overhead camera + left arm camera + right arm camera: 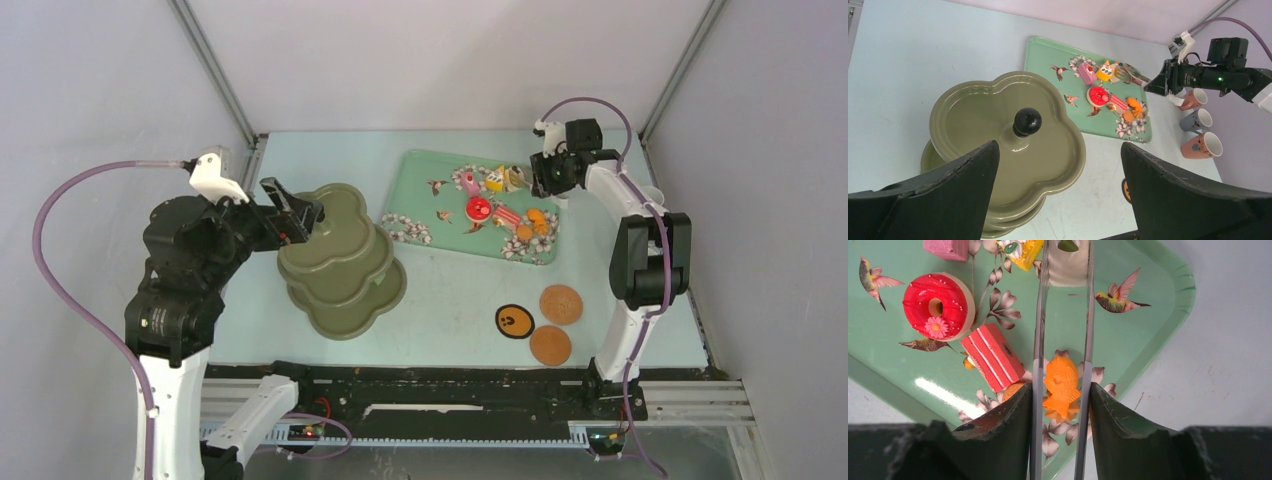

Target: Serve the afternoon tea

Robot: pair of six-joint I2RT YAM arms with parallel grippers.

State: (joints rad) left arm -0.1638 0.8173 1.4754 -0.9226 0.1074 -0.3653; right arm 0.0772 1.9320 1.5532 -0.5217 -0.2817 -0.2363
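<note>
Right wrist: right hand (1060,401) clamped on tongs (1069,270), cream-coloured pastry (1062,382) between their arms.

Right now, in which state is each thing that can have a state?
left gripper: open
right gripper: shut on tongs
tongs: held, arms apart
stand: upright, top tier empty
cups: upright, empty
coasters: flat, bare
pastries: lying on tray

Bright diffuse overhead light; soft shadows; mild glare.
</note>
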